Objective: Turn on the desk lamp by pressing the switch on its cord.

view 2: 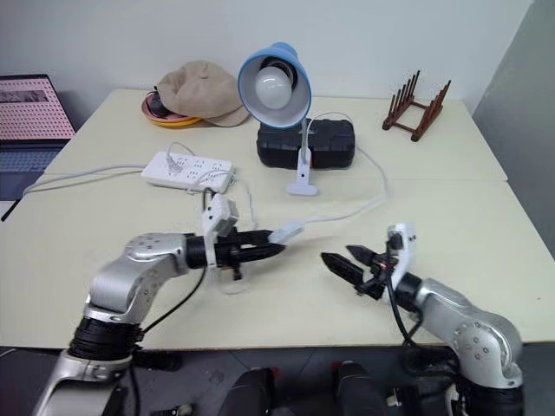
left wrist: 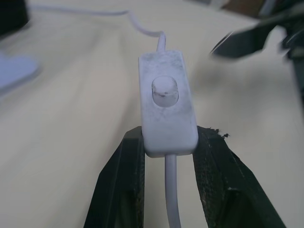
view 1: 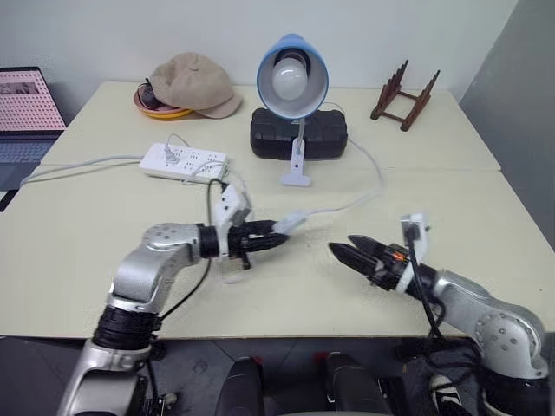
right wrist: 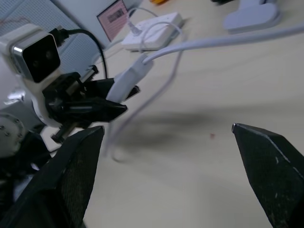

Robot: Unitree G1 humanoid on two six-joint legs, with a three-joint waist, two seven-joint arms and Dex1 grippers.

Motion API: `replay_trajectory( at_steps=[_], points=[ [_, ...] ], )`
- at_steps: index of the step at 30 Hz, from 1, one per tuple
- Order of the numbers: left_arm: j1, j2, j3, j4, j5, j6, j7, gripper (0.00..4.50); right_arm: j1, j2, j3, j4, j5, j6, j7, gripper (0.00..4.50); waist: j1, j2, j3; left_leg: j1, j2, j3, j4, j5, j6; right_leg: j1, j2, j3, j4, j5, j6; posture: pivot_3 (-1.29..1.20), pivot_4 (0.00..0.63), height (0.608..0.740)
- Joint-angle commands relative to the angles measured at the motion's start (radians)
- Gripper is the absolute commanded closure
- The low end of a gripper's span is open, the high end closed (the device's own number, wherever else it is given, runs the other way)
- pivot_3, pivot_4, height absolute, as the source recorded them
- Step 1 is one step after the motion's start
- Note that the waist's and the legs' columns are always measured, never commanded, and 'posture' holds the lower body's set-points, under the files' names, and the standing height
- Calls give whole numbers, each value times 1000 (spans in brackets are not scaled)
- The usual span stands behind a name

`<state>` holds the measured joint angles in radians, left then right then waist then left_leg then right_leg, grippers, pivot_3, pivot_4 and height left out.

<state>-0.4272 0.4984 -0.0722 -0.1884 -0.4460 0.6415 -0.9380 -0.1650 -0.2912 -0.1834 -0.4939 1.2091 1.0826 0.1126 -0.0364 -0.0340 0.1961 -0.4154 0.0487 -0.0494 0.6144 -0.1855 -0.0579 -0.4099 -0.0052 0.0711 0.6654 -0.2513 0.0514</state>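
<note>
Switch (left wrist: 167, 107) sits pinched at its near end between my left gripper's (view 1: 276, 238) jaws, lifted off the table (view 1: 104, 251) with its button facing up, so the other arm can reach it. My right gripper (view 1: 345, 251) hovers near it, at about four o'clock from the switch, jaws spread wide and pointing toward it; I judge it will need to narrow to press. The cord (view 1: 347, 204) trails away at one o'clock toward the desk lamp (view 1: 292, 78), which looks unlit. Between the two grippers the table is bare, so I have room to close in. The power strip (view 1: 184, 162) lies at eleven o'clock, well apart.
</note>
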Motion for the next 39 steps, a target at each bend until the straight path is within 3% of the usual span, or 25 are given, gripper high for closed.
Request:
replay_trajectory(
  at_steps=[1,7,21,24,39],
  points=[
    [-6,-32,9,-63,-13,2,60,3416,-62,69,-9,52,188,1,-228,0,-1,0,0,0,0,0,0,0,0,0,0,0,0,0,0,0,150,740],
    [3,-55,-38,-88,0,-17,82,3416,-156,104,41,114,370,-36,-433,0,-5,0,0,-1,0,0,0,0,0,0,0,0,-1,0,0,0,150,740],
    [2,-46,-50,-97,-6,-10,86,3416,-202,74,113,145,454,-120,-511,0,-8,0,0,-1,0,-1,0,0,0,0,0,0,-2,-1,-2,0,150,740],
    [-2,-45,-52,-95,-7,-8,83,3416,-201,69,119,149,456,-133,-516,422,-8,0,0,-1,0,-1,0,0,0,0,1,0,-2,-1,-2,0,150,740],
    [-3,-43,-53,-95,-6,-9,77,3416,-188,41,148,146,450,-156,-511,3716,-9,0,0,-2,0,-1,-1,0,0,0,0,0,-2,-2,-4,0,150,740]
  ],
)
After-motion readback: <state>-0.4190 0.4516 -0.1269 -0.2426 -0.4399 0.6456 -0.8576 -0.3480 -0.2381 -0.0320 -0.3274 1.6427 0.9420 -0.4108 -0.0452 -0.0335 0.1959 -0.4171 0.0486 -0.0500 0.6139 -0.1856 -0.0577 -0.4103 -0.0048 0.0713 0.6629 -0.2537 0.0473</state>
